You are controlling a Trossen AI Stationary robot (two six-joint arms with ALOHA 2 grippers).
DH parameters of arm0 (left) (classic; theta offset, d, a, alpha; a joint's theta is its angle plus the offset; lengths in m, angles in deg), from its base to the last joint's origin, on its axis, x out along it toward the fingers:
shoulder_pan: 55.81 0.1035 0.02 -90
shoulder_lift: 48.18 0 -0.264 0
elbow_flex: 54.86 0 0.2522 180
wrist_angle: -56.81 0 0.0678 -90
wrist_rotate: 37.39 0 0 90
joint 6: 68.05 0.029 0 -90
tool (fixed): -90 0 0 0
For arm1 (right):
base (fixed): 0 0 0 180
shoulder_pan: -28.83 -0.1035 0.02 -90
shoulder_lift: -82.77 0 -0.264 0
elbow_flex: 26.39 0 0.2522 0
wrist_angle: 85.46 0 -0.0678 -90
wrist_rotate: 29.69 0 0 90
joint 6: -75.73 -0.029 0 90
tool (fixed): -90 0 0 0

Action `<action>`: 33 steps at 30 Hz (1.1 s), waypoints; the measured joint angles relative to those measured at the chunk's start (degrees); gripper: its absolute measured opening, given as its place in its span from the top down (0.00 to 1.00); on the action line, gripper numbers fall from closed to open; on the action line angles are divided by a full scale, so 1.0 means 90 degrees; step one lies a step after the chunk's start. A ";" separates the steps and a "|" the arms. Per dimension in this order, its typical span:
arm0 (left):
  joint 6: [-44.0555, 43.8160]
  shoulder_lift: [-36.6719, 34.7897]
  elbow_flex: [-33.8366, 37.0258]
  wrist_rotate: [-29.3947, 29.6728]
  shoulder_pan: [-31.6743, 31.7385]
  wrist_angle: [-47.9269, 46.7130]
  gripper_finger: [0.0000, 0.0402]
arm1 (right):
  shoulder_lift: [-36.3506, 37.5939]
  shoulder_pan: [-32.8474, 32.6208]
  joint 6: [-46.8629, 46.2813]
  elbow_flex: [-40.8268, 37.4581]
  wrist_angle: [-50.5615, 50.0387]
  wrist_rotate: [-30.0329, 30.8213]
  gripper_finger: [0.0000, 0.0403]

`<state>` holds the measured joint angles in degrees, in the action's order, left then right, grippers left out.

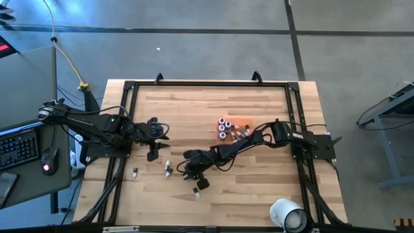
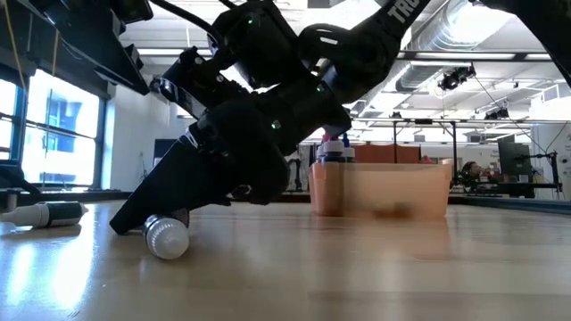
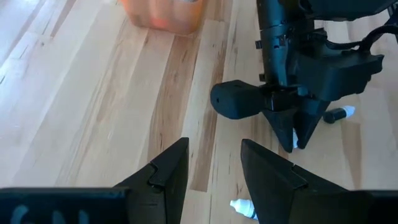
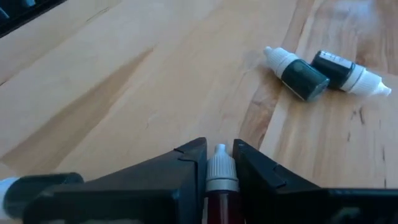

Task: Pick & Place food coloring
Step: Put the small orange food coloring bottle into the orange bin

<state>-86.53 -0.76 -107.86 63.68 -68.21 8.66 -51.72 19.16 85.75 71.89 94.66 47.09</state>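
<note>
**Lift the red bottle straight**

Right gripper (image 4: 217, 163) of mine is clenched on a food coloring bottle (image 4: 219, 180) at the frame's bottom centre — I should raise it level, then carry it to the orange tray (image 1: 240, 120), clear of the two loose bottles (image 4: 323, 73) at upper right.

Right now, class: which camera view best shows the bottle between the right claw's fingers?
The right wrist view: the red bottle with its white cap sits clamped in the right claw. The low view shows only its cap end under that claw. The high and left wrist views show only a bit of it.
</note>
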 joint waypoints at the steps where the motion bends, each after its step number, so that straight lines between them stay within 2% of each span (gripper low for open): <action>1: -0.0002 0.0000 0.0000 0.0002 0.0000 0.0018 0.64 | 0.0079 0.0000 0.0000 -0.0012 -0.0026 0.0007 0.86; 5: -0.0001 0.0002 0.0000 0.0002 0.0000 0.0069 0.64 | 0.0589 0.0003 0.0246 -0.0041 -0.0293 0.0145 0.83; 9: -0.0002 0.0002 0.0000 0.0005 0.0000 0.0192 0.64 | 0.1461 -0.0038 0.0560 -0.0006 -0.0984 0.0623 0.81; 13: -0.0002 0.0002 0.0004 0.0002 0.0000 0.0211 0.64 | 0.2340 -0.0149 0.0577 -0.0011 -0.2580 0.1562 0.85; 16: -0.0002 0.0002 0.0005 0.0002 0.0000 0.0211 0.64 | 0.2896 -0.0210 0.0188 -0.0011 -0.3990 0.2361 0.86; 19: -0.0002 0.0002 0.0005 0.0000 0.0000 0.0203 0.64 | 0.3241 -0.0269 -0.0246 -0.0276 -0.4772 0.2722 0.85; 25: -0.0011 0.0002 0.0005 -0.0003 0.0000 0.0160 0.64 | 0.4085 -0.0451 -0.0828 -0.1430 -0.5253 0.3510 0.83; 28: -0.0135 0.0002 0.0005 0.0000 0.0000 0.0161 0.64 | 0.4636 -0.0471 -0.1158 -0.2099 -0.5115 0.3912 0.85; 33: -0.0170 0.0002 0.0005 0.0003 0.0000 0.0182 0.64 | 0.5651 -0.0361 -0.1537 -0.3234 -0.4586 0.5050 0.84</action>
<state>-88.06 -0.73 -107.82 63.71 -68.21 10.29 -0.87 15.91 71.92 42.79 53.39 92.54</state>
